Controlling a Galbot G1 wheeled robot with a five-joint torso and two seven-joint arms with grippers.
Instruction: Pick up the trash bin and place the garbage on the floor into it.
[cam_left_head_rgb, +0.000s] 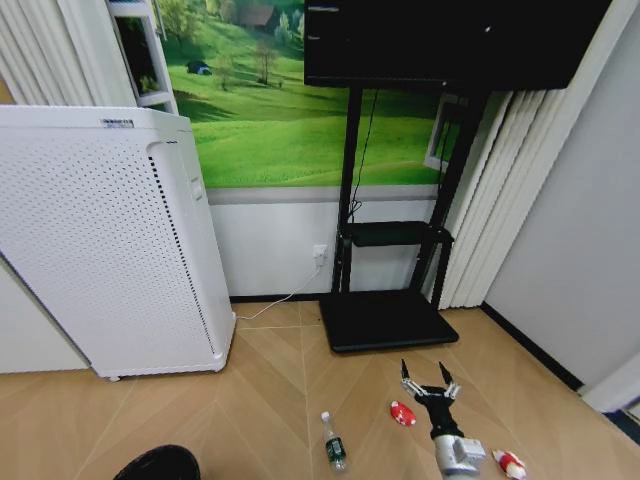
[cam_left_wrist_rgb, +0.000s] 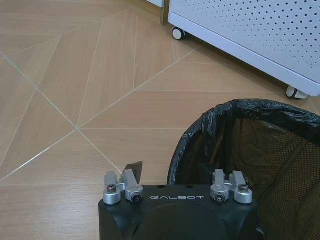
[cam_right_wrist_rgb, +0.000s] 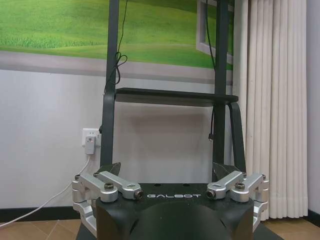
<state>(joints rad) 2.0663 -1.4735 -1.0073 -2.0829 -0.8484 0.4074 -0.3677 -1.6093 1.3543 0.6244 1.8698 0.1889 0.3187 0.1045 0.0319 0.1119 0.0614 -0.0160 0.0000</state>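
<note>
Two packets (cam_left_head_rgb: 402, 413) (cam_left_head_rgb: 509, 463) flank the right gripper (cam_left_head_rgb: 428, 380), fingers wide; bottle (cam_left_head_rgb: 334, 443) nearby, bin (cam_left_wrist_rgb: 250, 155) by left gripper (cam_left_wrist_rgb: 177, 172), grip unclear.

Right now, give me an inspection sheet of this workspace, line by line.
Surface: floor, tan chevron planks, dark border by the wall.
Job's things: trash bin, black mesh with a bag liner, beside the white appliance; bottle, red-and-white packet and wrapper all lying on the floor.
Clutter: nothing seen.
Grippers: left gripper at the bin's rim, grip unclear; right gripper open, above the floor between packet and wrapper, holding nothing.
Cables: white cord from the wall outlet to the appliance; black cable down the TV stand.
Surroundings: meadow mural, curtains, grey wall.
</note>
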